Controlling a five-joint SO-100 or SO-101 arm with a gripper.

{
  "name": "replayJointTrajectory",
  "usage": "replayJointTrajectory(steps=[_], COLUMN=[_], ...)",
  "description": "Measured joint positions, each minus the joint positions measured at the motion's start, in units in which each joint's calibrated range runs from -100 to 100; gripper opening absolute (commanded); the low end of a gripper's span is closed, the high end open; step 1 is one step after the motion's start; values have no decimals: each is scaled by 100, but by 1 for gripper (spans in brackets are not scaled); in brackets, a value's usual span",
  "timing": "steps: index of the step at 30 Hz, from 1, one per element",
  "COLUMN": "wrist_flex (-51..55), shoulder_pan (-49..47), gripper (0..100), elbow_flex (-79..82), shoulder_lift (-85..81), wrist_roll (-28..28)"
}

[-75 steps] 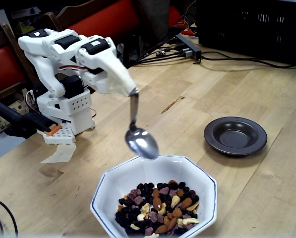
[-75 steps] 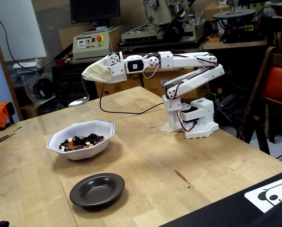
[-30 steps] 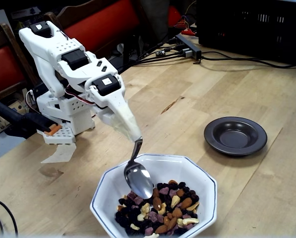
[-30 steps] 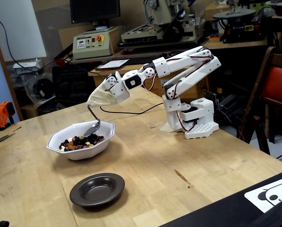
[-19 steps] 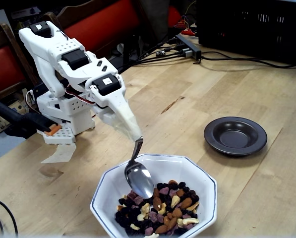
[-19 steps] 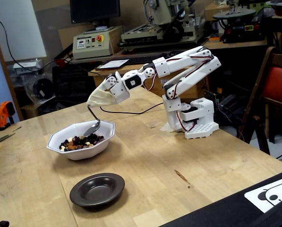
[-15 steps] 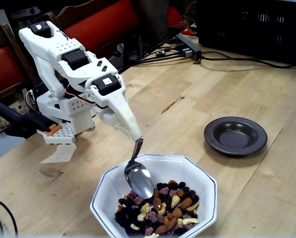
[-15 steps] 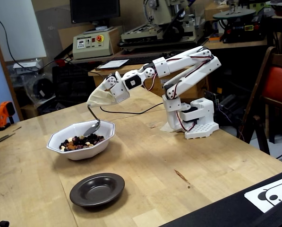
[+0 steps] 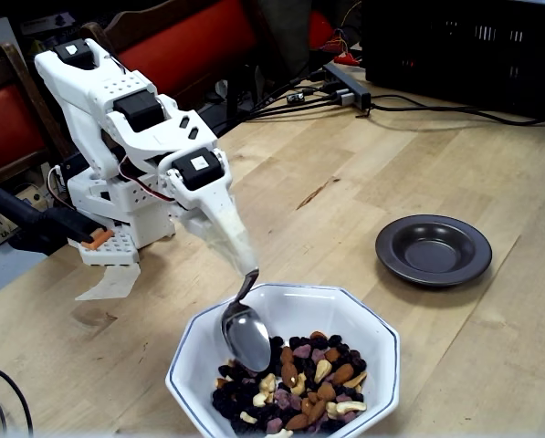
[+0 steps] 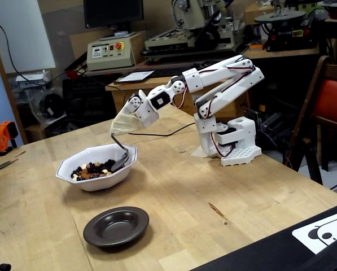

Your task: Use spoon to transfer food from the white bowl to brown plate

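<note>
Gripper point(image 9: 243, 265) is wrapped in a pale cover, so the jaws cannot be made out; it carries the spoon point(image 9: 245, 334) by the top of its handle, though whether the jaws are clamped or the handle is bound in place I cannot tell. From the gripper the spoon's long axis runs down and slightly leftward in a fixed view, its oval head lying just below the gripper and inside the white bowl point(image 9: 202, 342), against the near wall on the arm's side. The food point(image 9: 295, 383) lies just beyond the spoon's tip, away from the gripper: a heap of almonds, cashews and dark fruit pieces filling the bowl's floor. The tip looks to be at the edge of that heap, with nothing visible on the spoon head. In the other fixed view the spoon point(image 10: 121, 160) also sits inside the white bowl point(image 10: 95, 179).

Well apart from the gripper, past the bowl, the brown plate point(image 9: 434, 251) point(image 10: 116, 227) stands empty.
</note>
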Motion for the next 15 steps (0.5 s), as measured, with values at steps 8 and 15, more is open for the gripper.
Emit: replayJointTrajectory(steps=[8, 15], wrist_flex=[80, 16], shoulder_pan=[0, -66], gripper=[2, 2], elbow_flex=[404, 993], shoulder_lift=[-9, -112], wrist_roll=[20, 20])
